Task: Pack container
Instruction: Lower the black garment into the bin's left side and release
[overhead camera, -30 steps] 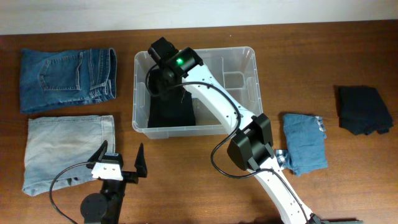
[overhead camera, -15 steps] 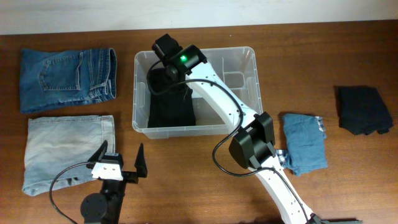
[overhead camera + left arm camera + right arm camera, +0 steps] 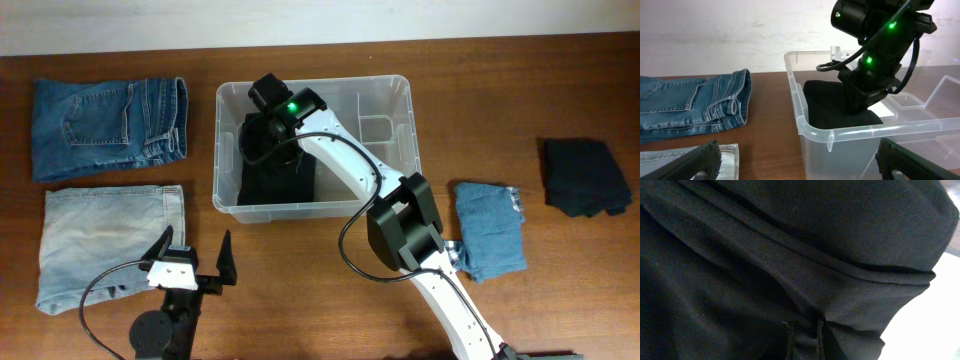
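Clear container point(image 3: 385, 170): folded jeans point(image 3: 108, 115) lay left of it.
Right gripper point(image 3: 862, 102): reached inside container, against black garment point(image 3: 275, 180); jaws hidden, couldn't tell.
Left gripper point(image 3: 193, 255): before container, jaws wide, empty.

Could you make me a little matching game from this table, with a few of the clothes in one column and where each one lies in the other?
1. black garment
2. dark blue jeans
3. pale jeans
4. blue folded cloth

A. right of the container
B. left side, far edge
C. inside the container
D. left side, near edge

Pairs: 1-C, 2-B, 3-D, 4-A
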{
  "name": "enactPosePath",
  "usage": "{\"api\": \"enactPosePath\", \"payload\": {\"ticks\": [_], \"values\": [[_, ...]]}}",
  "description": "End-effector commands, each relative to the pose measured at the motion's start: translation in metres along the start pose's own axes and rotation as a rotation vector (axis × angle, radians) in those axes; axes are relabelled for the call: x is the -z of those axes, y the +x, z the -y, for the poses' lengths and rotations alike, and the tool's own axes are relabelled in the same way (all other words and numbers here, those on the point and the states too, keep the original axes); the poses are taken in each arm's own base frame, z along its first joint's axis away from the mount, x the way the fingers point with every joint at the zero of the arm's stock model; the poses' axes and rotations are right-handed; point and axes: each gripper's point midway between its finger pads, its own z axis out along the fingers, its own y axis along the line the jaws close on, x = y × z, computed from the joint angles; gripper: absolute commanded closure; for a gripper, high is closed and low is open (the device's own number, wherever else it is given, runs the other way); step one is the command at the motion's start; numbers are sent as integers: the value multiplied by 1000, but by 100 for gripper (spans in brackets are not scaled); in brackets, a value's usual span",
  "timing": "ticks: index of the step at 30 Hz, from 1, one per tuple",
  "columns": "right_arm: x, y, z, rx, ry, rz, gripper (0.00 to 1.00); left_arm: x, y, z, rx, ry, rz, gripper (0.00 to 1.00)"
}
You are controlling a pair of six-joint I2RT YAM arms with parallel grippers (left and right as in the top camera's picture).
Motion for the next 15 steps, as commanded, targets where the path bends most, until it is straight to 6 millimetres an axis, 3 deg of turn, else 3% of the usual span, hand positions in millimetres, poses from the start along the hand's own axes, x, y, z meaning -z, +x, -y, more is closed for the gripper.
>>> {"api": "enactPosePath", "payload": {"ticks": [1, 5, 8, 11, 15], "values": [[12, -8, -5, -2, -29, 31, 89, 0, 2, -2, -15, -10, 0, 1], [37, -28, -12, -3, -63, 100, 86, 0, 2, -2, -15, -9, 0, 0], [56, -43, -32, 6, -167, 156, 82, 0, 1, -2, -15, -10, 1, 1], [55, -47, -43, 12, -231, 165, 80, 0, 2, -2, -15, -9, 0, 1], [46, -46, -44, 9, -227, 157, 80, 0, 2, -2, -15, -10, 0, 1]]}}
